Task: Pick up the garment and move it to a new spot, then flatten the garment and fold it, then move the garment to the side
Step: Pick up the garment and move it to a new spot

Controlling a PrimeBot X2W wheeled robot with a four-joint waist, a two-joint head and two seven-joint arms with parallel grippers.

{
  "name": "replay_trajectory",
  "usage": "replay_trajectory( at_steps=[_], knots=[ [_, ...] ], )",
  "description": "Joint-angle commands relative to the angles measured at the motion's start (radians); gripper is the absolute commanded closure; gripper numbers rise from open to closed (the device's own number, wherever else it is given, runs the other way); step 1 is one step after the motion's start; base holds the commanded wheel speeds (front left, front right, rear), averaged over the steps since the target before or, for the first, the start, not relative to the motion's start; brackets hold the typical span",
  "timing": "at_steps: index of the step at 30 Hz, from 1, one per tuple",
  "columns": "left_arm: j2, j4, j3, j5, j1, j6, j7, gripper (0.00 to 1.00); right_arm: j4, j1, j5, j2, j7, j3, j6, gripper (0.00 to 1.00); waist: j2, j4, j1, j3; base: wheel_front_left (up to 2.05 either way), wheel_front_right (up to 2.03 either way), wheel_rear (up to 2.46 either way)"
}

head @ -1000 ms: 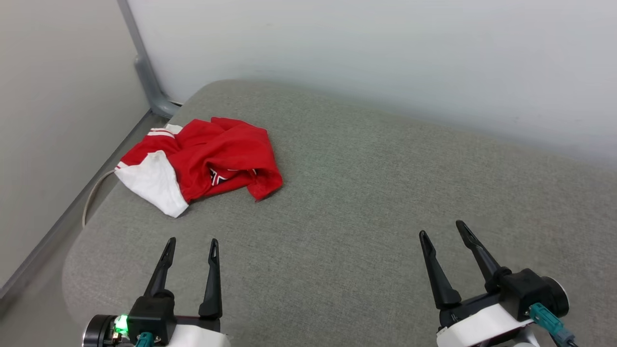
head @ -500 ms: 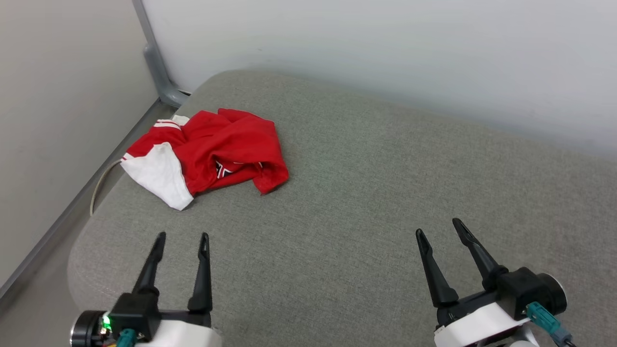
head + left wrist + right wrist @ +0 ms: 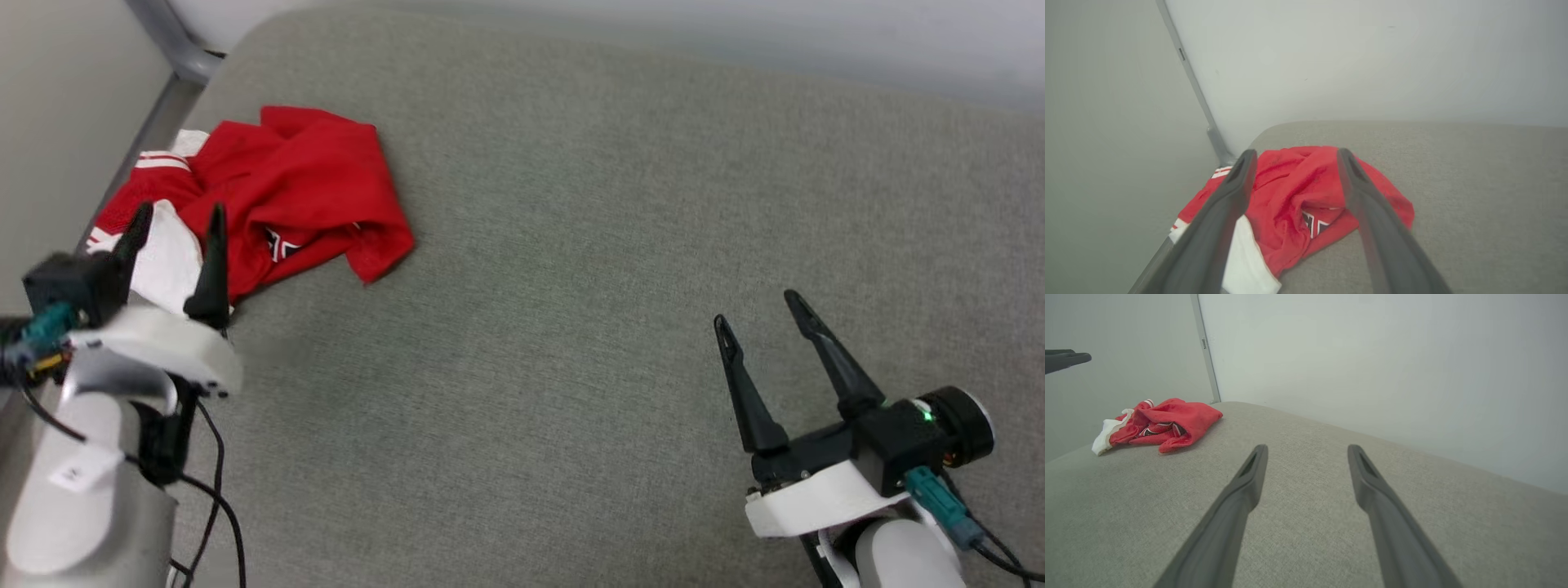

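Left pincer [image 3: 180, 210], spread wide at the crumpled garment's [image 3: 302, 180] near side, could shove it off the cushion's [image 3: 571, 245] left edge.

Grey cushion [image 3: 571, 245], pale wall [image 3: 1331, 61], metal post [image 3: 1196, 90]

Crumpled red jersey T-shirt with white sleeve and striped trim [image 3: 294, 188], bunched in a heap, upper left of my head view, on grey cushion edge [image 3: 571, 245]
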Motion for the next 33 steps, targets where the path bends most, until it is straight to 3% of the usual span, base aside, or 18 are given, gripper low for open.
replay_trajectory(
  at_steps=[1,7,13,20,27,28,29,33],
  knots=[
    [0.004,0.010,-0.015,-0.010,-0.018,-0.001,0.011,0.00,-0.007,-0.015,0.000,0.000,-0.002,-0.006,-0.001,0.00,0.0000,-0.048,-0.0001,0.071,0.00,0.00,0.00],
    [0.194,0.146,-0.145,-0.132,-0.213,-0.001,0.205,0.00,-0.046,-0.050,-0.024,0.000,-0.002,-0.007,-0.001,0.00,0.0000,-0.096,-0.0001,0.172,0.00,0.00,0.00],
    [0.304,0.235,-0.257,-0.310,-0.322,-0.001,0.391,0.00,-0.063,-0.066,-0.036,0.000,-0.002,-0.007,-0.001,0.00,0.0000,-0.133,-0.0001,0.229,0.00,0.00,0.00],
    [0.374,0.281,-0.323,-0.508,-0.385,-0.002,0.565,0.00,-0.083,-0.074,-0.042,0.000,-0.002,-0.006,-0.001,0.00,0.0000,-0.155,-0.0001,0.277,0.00,0.00,0.00],
    [0.373,0.350,-0.386,-0.589,-0.406,-0.002,0.618,0.00,-0.095,-0.082,-0.050,0.000,-0.002,-0.011,-0.001,0.00,0.0000,-0.160,-0.0001,0.309,0.00,0.00,0.00],
    [0.367,0.352,-0.405,-0.603,-0.402,-0.002,0.630,0.56,-0.095,-0.081,-0.051,0.000,-0.002,-0.013,-0.001,0.00,0.0000,-0.159,-0.0001,0.308,0.00,0.00,0.00],
    [0.365,0.349,-0.416,-0.616,-0.398,-0.002,0.628,1.00,-0.094,-0.080,-0.051,0.000,-0.002,-0.015,-0.001,0.00,0.0000,-0.158,-0.0001,0.307,0.00,0.00,0.00],
    [0.377,0.360,-0.429,-0.630,-0.397,-0.003,0.548,1.00,-0.078,-0.080,-0.051,0.000,-0.002,-0.016,-0.001,0.00,0.0000,-0.151,-0.0001,0.284,0.00,0.00,0.00]
  ],
)
